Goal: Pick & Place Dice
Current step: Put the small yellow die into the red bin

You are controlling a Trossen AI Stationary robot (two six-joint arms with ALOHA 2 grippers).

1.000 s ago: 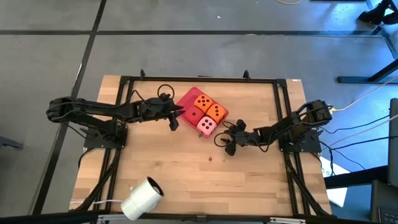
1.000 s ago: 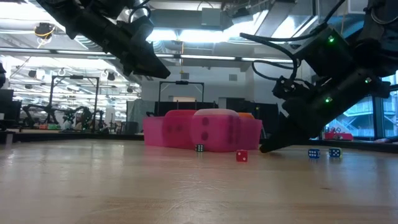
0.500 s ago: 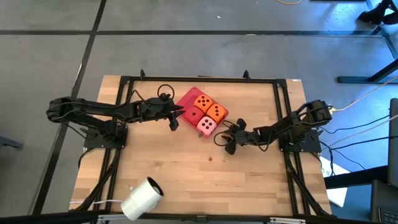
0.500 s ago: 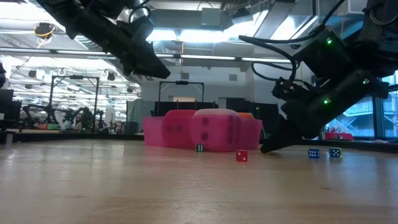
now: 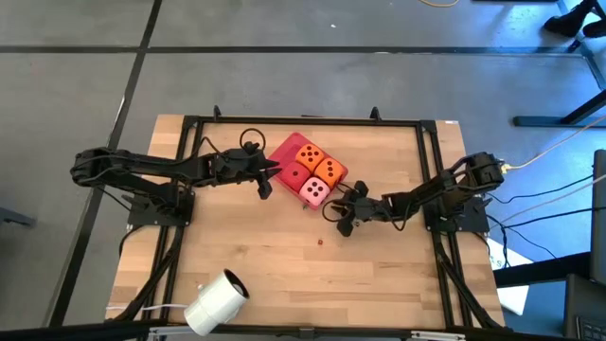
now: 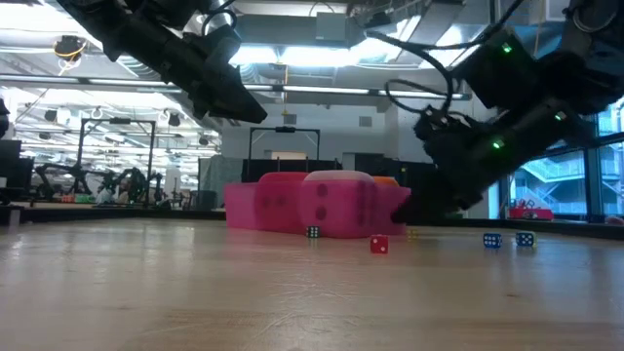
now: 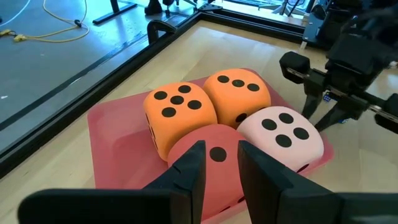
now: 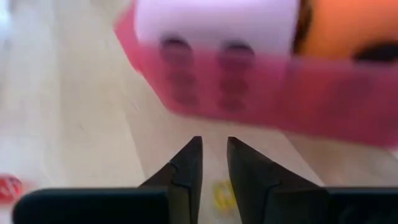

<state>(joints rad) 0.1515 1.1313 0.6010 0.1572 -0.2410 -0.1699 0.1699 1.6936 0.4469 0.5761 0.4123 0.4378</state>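
1. Dice sit packed together in a flat red tray (image 5: 282, 150) near the far middle of the wooden table (image 5: 246, 246): two orange dice (image 5: 319, 163) on the far side, a red die (image 7: 214, 163) and a pink die (image 5: 314, 192) on the near side.
2. Off to the left, the left gripper (image 5: 266, 177) hangs above the table just beside the tray's left edge, its jaws drawn narrow with only a slim gap and nothing between them.
3. From its wrist view the red die lies right ahead of the fingertips (image 7: 194, 163), apart from them.
4. A white roll (image 5: 216, 299) lies at the table's near edge, well apart from everything else.
5. A tiny red cube (image 6: 378, 245) rests on the bare wood in front of the tray.
6. To the right, the right gripper (image 5: 341, 215) is low over the table just beside the pink die, its jaws narrow, gripping nothing that I can see.
7. A tiny yellow bead (image 8: 221, 191) lies on the wood just ahead of its fingers (image 8: 186, 167); whether they touch it I cannot tell.
8. Two small blue cubes (image 6: 508, 239) sit farther right.
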